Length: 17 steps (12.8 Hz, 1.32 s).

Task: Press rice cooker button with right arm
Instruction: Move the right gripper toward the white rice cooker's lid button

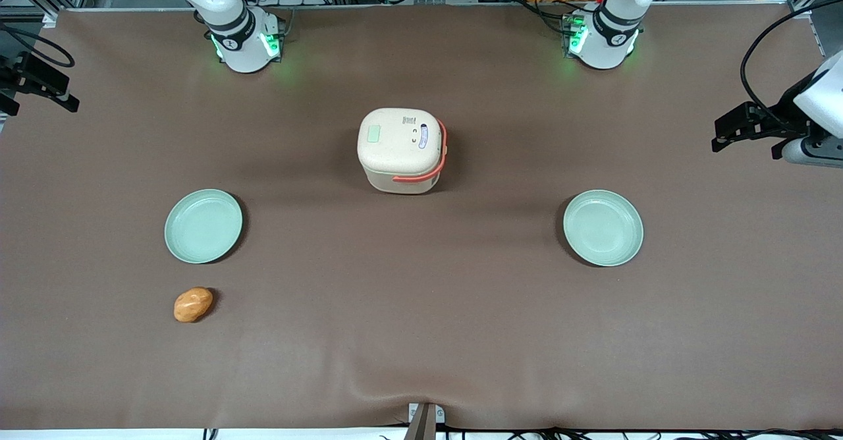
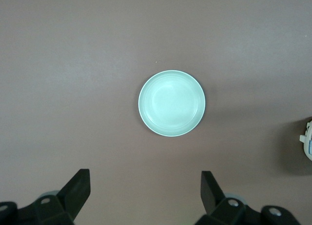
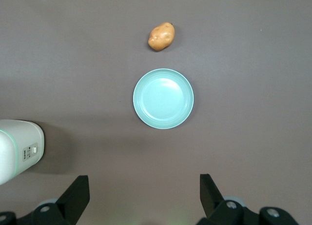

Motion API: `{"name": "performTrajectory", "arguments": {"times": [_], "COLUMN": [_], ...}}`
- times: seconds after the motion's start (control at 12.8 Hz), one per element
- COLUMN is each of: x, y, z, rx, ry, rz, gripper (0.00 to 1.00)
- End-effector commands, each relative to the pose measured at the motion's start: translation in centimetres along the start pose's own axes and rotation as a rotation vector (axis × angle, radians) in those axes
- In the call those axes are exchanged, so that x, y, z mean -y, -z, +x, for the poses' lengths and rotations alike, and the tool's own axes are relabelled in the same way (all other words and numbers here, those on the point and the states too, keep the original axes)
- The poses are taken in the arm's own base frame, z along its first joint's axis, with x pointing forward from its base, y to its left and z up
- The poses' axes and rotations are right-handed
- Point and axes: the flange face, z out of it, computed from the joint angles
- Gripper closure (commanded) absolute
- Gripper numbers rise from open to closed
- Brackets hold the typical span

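The rice cooker (image 1: 402,150) stands mid-table, beige with a coral-orange handle band, its lid closed. The button (image 1: 374,134) is a small pale green patch on the lid, on the side toward the working arm. My right gripper (image 1: 46,87) hangs high over the working arm's end of the table, far from the cooker. In the right wrist view the gripper (image 3: 145,188) is open and empty, with bare table between its fingertips (image 3: 78,191). An edge of the cooker (image 3: 17,152) shows there too.
A pale green plate (image 1: 203,225) (image 3: 163,98) lies under the gripper's view, and an orange potato (image 1: 193,304) (image 3: 161,36) lies nearer the front camera than it. A second green plate (image 1: 602,227) (image 2: 171,103) lies toward the parked arm's end.
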Motion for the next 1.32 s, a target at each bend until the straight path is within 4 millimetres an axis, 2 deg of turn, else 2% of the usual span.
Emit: {"name": "performTrajectory", "arguments": {"times": [0.0,0.23,0.39,0.55,0.7,0.78,0.94,1.09,1.25], "x": [0.2,0.7,2.4,7.3,11.0,13.5,18.5,22.0,24.4], "y": [-0.2,-0.5,-1.5,-2.7,-5.4,-7.1,-10.8,-14.4,-17.7], "z": [-0.1,0.2,0.7,1.5,2.6,3.0,2.9,2.0,1.1], "rx": [0.018,0.026,0.046,0.060,0.107,0.137,0.162,0.178,0.200], "ry": [0.020,0.012,0.008,-0.038,-0.021,0.004,0.050,0.102,0.088], "rz": [-0.001,0.000,0.011,-0.005,-0.006,-0.012,-0.026,-0.036,-0.018], "gripper": [0.00,0.00,0.00,0.00,0.00,0.00,0.20,0.39,0.61]}}
